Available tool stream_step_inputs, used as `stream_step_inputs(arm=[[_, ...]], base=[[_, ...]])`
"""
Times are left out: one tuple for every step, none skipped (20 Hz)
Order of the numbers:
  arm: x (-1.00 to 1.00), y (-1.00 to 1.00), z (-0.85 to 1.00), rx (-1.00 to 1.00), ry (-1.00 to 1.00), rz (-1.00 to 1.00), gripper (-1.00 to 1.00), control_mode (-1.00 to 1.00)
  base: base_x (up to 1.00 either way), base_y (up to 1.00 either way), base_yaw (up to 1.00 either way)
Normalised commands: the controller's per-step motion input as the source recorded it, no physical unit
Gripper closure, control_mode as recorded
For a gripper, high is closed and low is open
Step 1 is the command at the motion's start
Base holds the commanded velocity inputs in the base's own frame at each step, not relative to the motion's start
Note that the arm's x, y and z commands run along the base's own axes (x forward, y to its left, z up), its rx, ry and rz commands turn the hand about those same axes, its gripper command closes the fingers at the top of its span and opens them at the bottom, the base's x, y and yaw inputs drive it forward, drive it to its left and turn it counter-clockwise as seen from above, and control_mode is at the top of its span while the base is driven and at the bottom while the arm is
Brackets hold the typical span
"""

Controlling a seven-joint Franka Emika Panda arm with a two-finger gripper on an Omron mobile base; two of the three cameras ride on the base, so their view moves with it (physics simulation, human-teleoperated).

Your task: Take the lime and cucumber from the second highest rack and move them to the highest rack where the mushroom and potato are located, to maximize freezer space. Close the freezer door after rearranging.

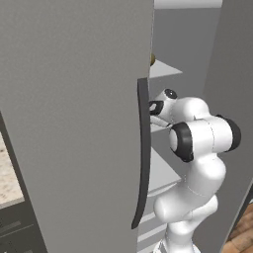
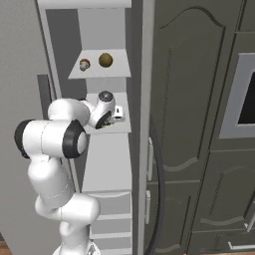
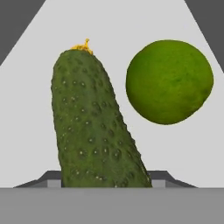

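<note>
— From the right, the hand (image 2: pixel 117 115) reaches onto the freezer's (image 2: pixel 60 30) second shelf, mushroom (image 2: pixel 84 64) and potato (image 2: pixel 105 60) one rack above.

— Its own camera shows more: fingers clamped on the cucumber (image 3: pixel 94 127), lime (image 3: pixel 169 81) just beside, apart.

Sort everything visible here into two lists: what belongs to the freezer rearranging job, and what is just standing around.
Belongs to the job:
- cucumber, between the tool's fingers
- lime, beside the cucumber
- mushroom and potato on the highest rack
- freezer door, open

Just standing around:
- dark panelled cupboard
</note>
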Motion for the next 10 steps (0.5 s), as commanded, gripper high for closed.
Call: stream_step_inputs(arm=[[-0.83,-0.18,0.12,0.01,-0.17,0.0,1.0,-1.0],[-0.99,-0.21,0.22,0.0,-0.17,0.0,1.0,-1.0],[-0.85,-0.19,0.28,0.0,-0.21,0.0,1.0,-1.0],[-0.81,-0.04,0.38,0.0,-0.24,0.0,1.0,-1.0],[-0.77,-0.06,0.5,0.0,-0.17,0.0,1.0,-1.0],[-0.76,-0.08,0.53,0.01,-0.17,0.0,1.0,-1.0],[-0.8,-0.1,0.57,0.03,-0.17,-0.02,1.0,-1.0],[-0.79,-0.1,0.61,0.09,-0.14,-0.03,1.0,-1.0],[-0.8,-0.06,0.68,0.07,-0.14,-0.06,1.0,-1.0],[-0.82,-0.06,0.71,0.07,-0.12,-0.05,1.0,-1.0]], base=[[0.0,0.0,0.0],[0.0,0.0,0.0],[0.0,0.0,0.0],[0.0,0.0,0.0],[0.0,0.0,0.0],[0.0,0.0,0.0],[0.0,0.0,0.0],[0.0,0.0,0.0],[0.0,0.0,0.0],[0.0,0.0,0.0]])
